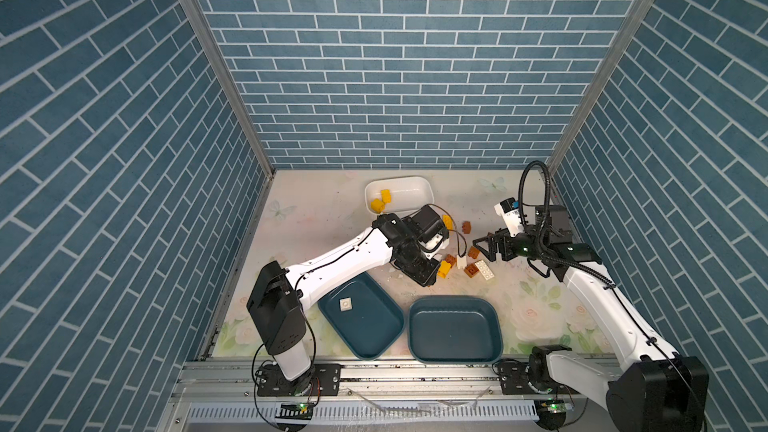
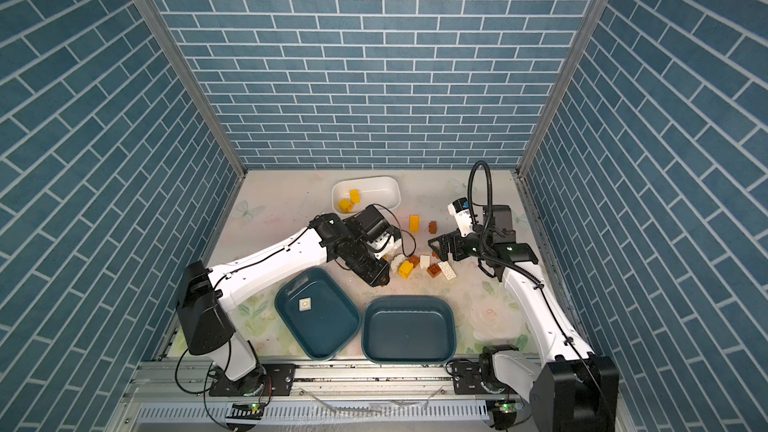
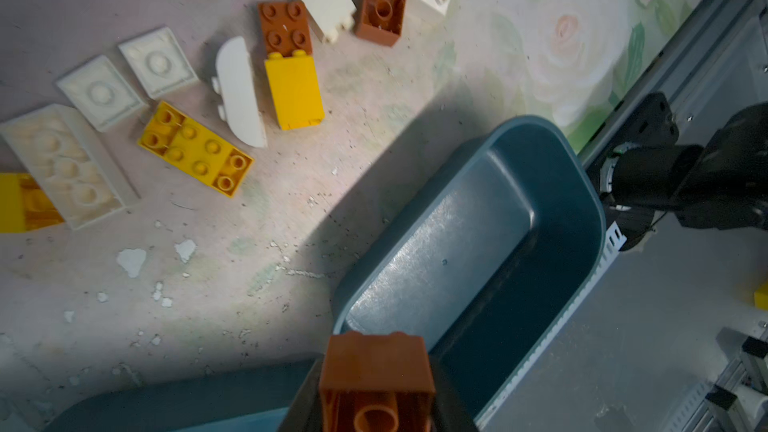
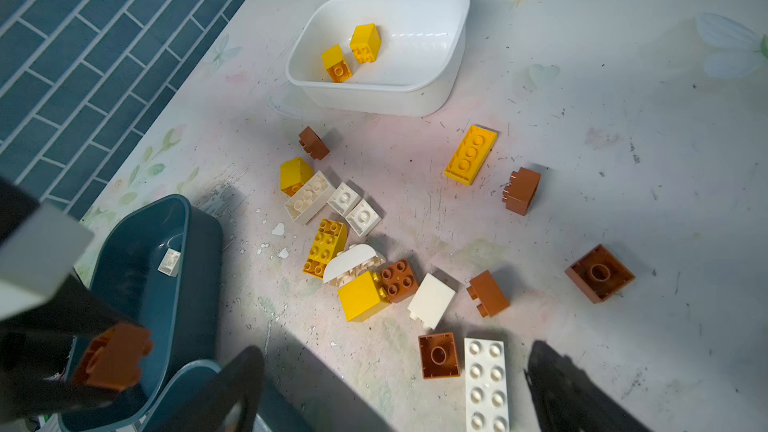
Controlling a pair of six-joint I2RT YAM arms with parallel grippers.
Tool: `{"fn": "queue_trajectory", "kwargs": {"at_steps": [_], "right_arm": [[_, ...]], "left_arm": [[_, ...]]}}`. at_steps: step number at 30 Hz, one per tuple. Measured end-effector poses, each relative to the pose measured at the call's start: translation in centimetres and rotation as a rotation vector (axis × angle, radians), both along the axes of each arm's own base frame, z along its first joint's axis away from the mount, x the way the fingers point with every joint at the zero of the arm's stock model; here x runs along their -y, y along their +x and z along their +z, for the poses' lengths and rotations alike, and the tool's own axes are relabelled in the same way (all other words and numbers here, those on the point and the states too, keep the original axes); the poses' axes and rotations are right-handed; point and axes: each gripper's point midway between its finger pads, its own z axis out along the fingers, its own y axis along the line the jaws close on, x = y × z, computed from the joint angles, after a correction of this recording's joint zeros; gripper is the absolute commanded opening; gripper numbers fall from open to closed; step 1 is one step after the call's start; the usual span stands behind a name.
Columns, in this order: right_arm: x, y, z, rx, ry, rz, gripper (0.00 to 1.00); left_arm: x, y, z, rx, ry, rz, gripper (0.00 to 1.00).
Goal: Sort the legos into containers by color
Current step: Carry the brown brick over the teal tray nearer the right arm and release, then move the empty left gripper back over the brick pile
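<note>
My left gripper (image 3: 376,409) pinches a brown brick (image 3: 374,367) just behind the gap between the teal tubs. The empty tub (image 1: 455,328) lies rightward, toward the near edge. My right gripper (image 1: 482,248) hangs spread over the loose legos (image 1: 469,261).

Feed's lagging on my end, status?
Left jaws shut on brown brick, by empty teal tub. Right jaws open above loose legos. No obstruction seen.

White arms (image 1: 345,255), black joints (image 1: 274,313)
</note>
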Motion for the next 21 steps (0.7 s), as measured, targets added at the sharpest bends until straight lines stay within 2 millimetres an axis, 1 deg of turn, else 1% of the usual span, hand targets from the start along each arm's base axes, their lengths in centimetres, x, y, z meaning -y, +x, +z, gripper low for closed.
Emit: {"fn": "queue_trajectory", "kwargs": {"at_steps": [3, 6, 7, 8, 9, 10, 12, 16, 19, 21], "right_arm": [[-0.1, 0.1, -0.3, -0.017, 0.0, 0.002, 0.98], [0.0, -0.2, -0.7, -0.042, -0.003, 0.003, 0.98], [0.0, -0.4, -0.8, -0.05, -0.005, 0.004, 0.98], [0.0, -0.6, -0.9, -0.059, -0.007, 0.005, 0.98], [0.1, -0.7, -1.1, -0.069, -0.009, 0.005, 0.98], [0.1, -0.8, -1.2, -0.076, -0.011, 0.005, 0.98], [0.2, -1.1, -1.4, -0.084, -0.017, 0.008, 0.99], [0.3, -1.5, -1.3, -0.088, -0.026, 0.011, 0.98], [0.4, -1.6, -1.2, -0.084, -0.028, 0.01, 0.99], [0.4, -1.5, -1.0, -0.078, -0.028, 0.008, 0.98]], "left_arm": [[0.1, -2.1, -1.9, -0.034, 0.021, -0.049, 0.3], [0.1, -3.5, -3.3, -0.054, 0.037, -0.079, 0.35], [0.1, -3.7, -3.5, -0.059, 0.038, -0.082, 0.38], [0.2, -3.9, -3.6, -0.064, 0.035, -0.084, 0.44], [0.3, -4.0, -3.6, -0.065, 0.028, -0.084, 0.5], [0.5, -4.0, -3.5, -0.065, 0.021, -0.083, 0.54], [0.7, -3.9, -3.5, -0.061, 0.012, -0.082, 0.6], [0.7, -3.9, -3.1, -0.056, 0.013, -0.089, 0.66], [0.9, -3.2, -1.8, -0.037, -0.001, -0.093, 0.66], [1.0, -2.1, -0.7, -0.013, -0.016, -0.079, 0.66]]}}
